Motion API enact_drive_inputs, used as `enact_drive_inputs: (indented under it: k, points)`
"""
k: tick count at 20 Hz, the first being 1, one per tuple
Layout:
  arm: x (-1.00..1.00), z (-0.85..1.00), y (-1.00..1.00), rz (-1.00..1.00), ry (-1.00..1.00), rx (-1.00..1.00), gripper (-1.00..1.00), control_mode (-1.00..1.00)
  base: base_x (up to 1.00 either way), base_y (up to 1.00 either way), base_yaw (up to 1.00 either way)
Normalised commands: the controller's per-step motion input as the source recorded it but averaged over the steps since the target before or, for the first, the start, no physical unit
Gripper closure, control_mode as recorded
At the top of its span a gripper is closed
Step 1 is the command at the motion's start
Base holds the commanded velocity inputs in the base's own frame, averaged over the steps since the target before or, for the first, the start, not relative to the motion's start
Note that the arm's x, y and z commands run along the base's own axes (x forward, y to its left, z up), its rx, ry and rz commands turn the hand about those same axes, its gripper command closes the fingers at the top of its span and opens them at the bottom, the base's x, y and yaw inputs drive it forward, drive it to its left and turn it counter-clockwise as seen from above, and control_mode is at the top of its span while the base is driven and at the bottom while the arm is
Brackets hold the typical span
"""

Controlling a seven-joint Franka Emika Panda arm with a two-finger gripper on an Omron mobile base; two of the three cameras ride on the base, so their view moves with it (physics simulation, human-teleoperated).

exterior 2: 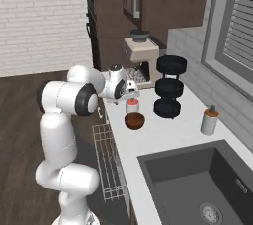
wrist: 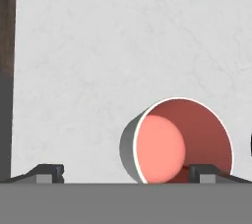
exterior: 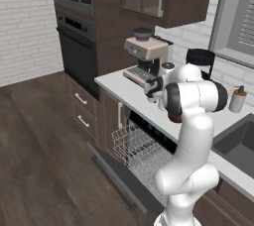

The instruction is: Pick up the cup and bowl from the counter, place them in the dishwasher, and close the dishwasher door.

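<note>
Cup [wrist: 179,142]: white outside, salmon-red inside (upright on counter [wrist: 98,70]).

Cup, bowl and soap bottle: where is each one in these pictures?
cup [exterior 2: 132,106], right base view, on its white side wall.
bowl [exterior 2: 134,121], right base view, on its dark inside.
soap bottle [exterior 2: 209,122], right base view, on its beige body.

counter [wrist: 98,46]: matt pale stone | cup [wrist: 129,147]: smooth, salmon inside | rack [exterior: 134,150]: white wire
</note>
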Motion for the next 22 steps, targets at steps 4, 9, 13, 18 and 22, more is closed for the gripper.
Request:
enact_drive_inputs:
  k: [4,9,13,18,22]
  points:
    - [0.20,-0.26,-0.11,-0.01,0.00,0.00,-1.00,-1.00,0.00,0.00,0.00]
    - [0.23,-0.22,-0.06,0.00,0.00,0.00,-1.00,-1.00,0.00,0.00,0.00]
    - [0.22,-0.16,-0.03,0.00,0.00,0.00,-1.00,-1.00,0.00,0.00,0.00]
    - [-0.18,-0.43,0.01,0.00,0.06,-0.02,1.00,-1.00,0.00,0.00,0.00]
    - [-0.35,-0.40,0.04,0.00,0.05,0.00,1.00,-1.00,0.00,0.00,0.00]
